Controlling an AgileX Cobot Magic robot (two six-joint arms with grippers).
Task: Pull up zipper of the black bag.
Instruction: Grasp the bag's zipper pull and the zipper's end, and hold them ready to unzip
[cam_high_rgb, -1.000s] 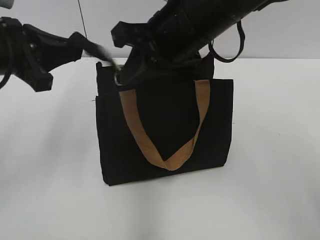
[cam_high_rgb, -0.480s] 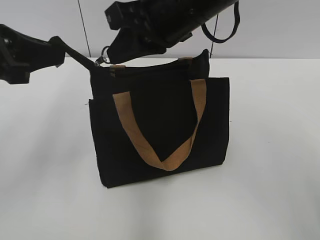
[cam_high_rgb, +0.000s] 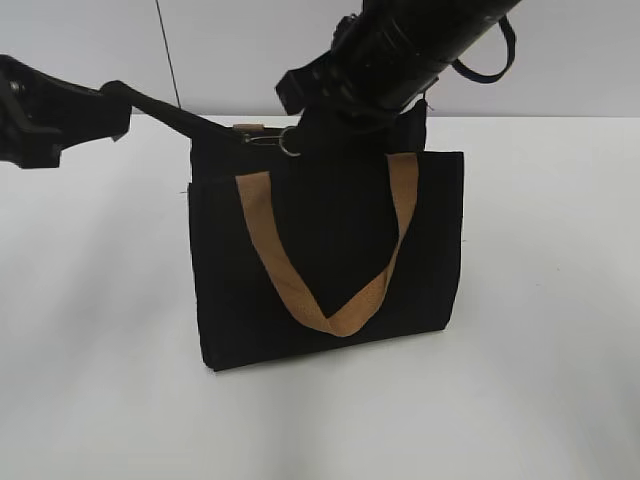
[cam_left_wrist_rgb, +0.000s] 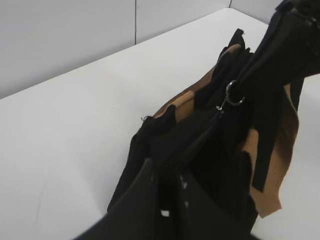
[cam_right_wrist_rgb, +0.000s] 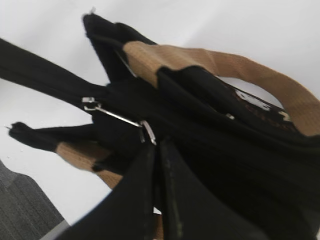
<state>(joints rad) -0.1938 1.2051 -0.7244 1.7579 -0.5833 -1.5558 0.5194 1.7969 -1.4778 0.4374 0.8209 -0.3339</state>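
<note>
Black bag (cam_high_rgb: 330, 250) stands upright mid-table, nearer the far edge, front tan handle (cam_high_rgb: 325, 270) hanging in a V down its face. Left gripper (cam_left_wrist_rgb: 167, 172) is clamped on a black strip that runs out from the bag's top left corner, arm reaching in from the left side. Right gripper (cam_right_wrist_rgb: 156, 150) comes down from above, fingers closed on the silver pull tab (cam_right_wrist_rgb: 117, 119) of the zipper (cam_left_wrist_rgb: 200, 142). Metal ring (cam_high_rgb: 289, 142) of the pull shows at the top edge, left of centre. White table (cam_high_rgb: 540, 380) under it all.
</note>
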